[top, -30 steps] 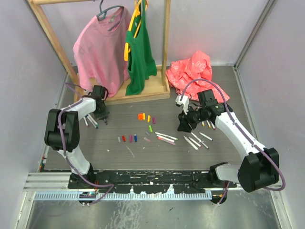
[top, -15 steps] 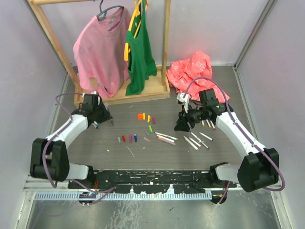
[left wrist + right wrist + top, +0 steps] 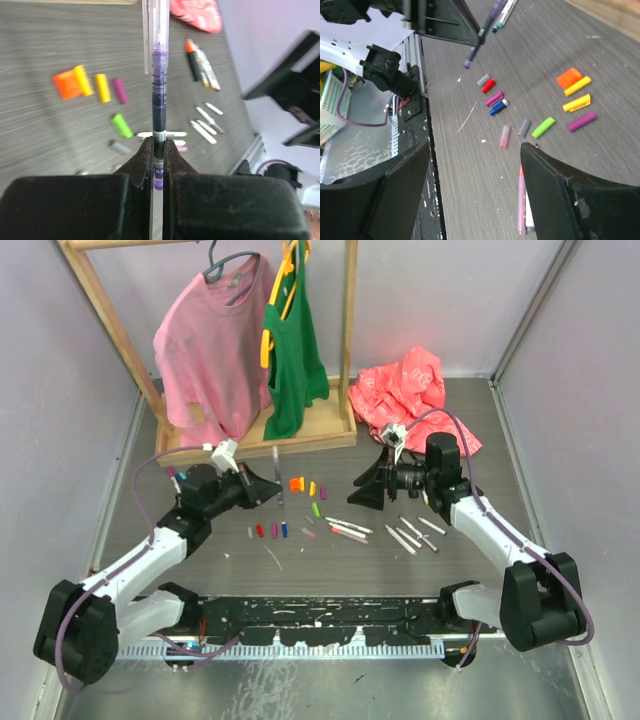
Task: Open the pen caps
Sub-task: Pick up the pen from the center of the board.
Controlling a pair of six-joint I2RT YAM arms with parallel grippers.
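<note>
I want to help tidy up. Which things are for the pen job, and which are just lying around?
For the job:
held pen, pinched in the left gripper
loose caps
other pens
right gripper, open and empty

Just lying about:
pink shirt
green top
red bag
wooden rack
</note>
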